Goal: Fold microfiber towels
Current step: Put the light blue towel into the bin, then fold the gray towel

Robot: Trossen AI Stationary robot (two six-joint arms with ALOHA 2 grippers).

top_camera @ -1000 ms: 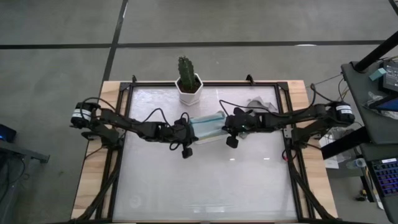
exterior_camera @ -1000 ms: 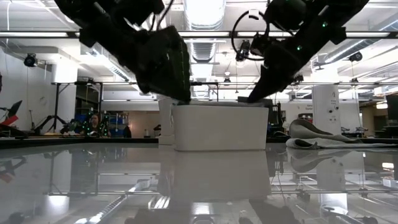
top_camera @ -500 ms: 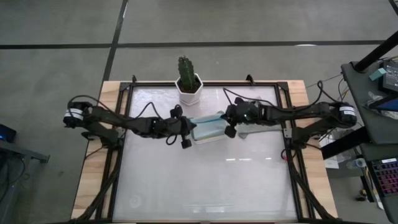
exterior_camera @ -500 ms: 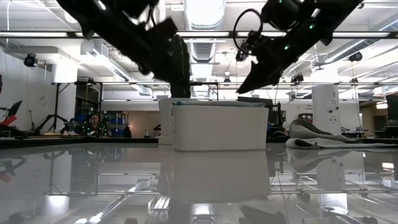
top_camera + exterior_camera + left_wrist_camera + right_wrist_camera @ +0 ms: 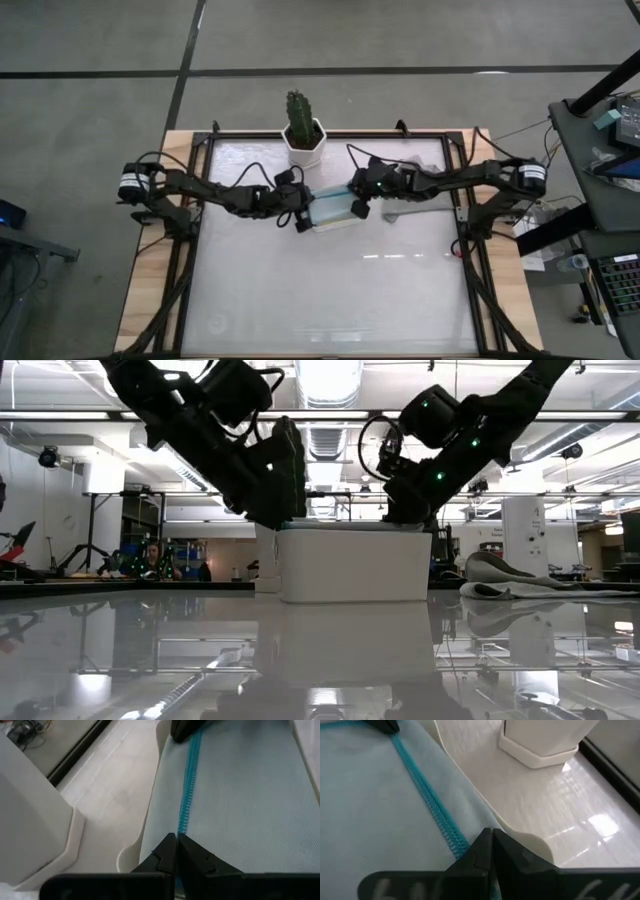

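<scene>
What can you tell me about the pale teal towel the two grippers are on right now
The pale teal towel is a soft, finely woven cloth with a brighter teal stitched edge. It lies flat on top of the white tray, which stands on the table just in front of the white cactus pot. The left gripper and the right gripper are both shut on that stitched edge, one at each end of it. The high view shows little more than its top face between the two grippers.
</scene>
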